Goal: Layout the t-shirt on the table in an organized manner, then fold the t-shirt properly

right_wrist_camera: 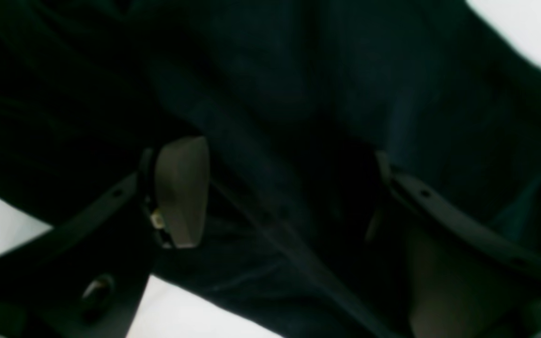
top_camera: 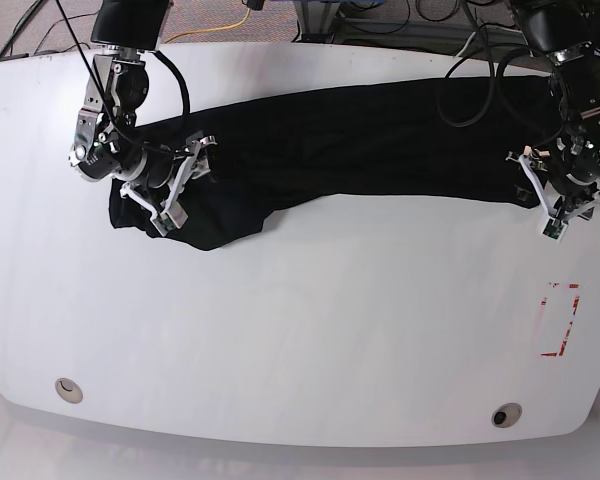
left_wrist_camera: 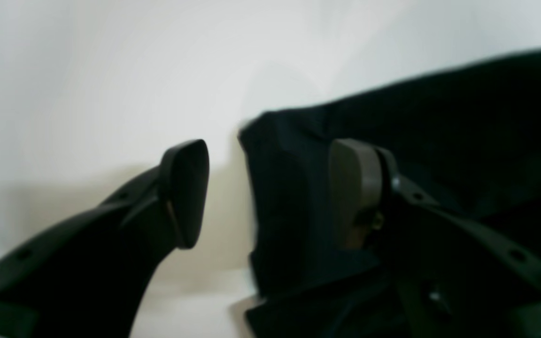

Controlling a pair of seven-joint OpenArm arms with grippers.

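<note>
The black t-shirt [top_camera: 360, 150] lies stretched in a long band across the far half of the white table [top_camera: 300, 330], bunched at its left end. My right gripper [top_camera: 183, 183] sits over that bunched end. In the right wrist view the right gripper [right_wrist_camera: 284, 192] is open, and dark cloth [right_wrist_camera: 298, 94] fills the space between and behind its fingers. My left gripper [top_camera: 542, 197] is at the shirt's right end. In the left wrist view the left gripper [left_wrist_camera: 270, 192] is open, with a corner of the t-shirt [left_wrist_camera: 289, 188] on the table below, behind one finger, and bare table beside the other.
A red dashed rectangle [top_camera: 560, 320] marks the table's right side. Two round grommets [top_camera: 68, 390] [top_camera: 505, 413] sit near the front edge. Black cables [top_camera: 480, 70] hang down to the arm at the back right, and floor clutter lies beyond the far edge.
</note>
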